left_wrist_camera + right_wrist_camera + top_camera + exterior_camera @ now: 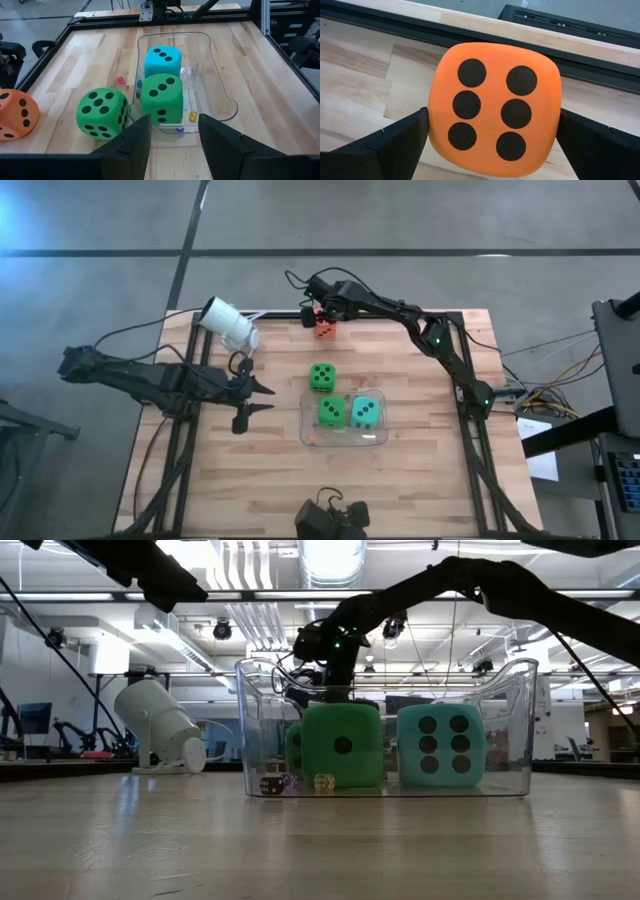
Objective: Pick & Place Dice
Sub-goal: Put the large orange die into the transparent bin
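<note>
Right hand reaches to the far edge of the tabletop, its two fingers set on either side of the orange die, open around it by the look of the wrist view; the clear tray lies toward the near side from there, so the carry looks to run back toward the middle. Inside the tray sit a green die and the teal die; a second green die rests just outside its far edge. Left hand waits open at the tray's left, closer to that loose die. A white camera lies far left.
</note>
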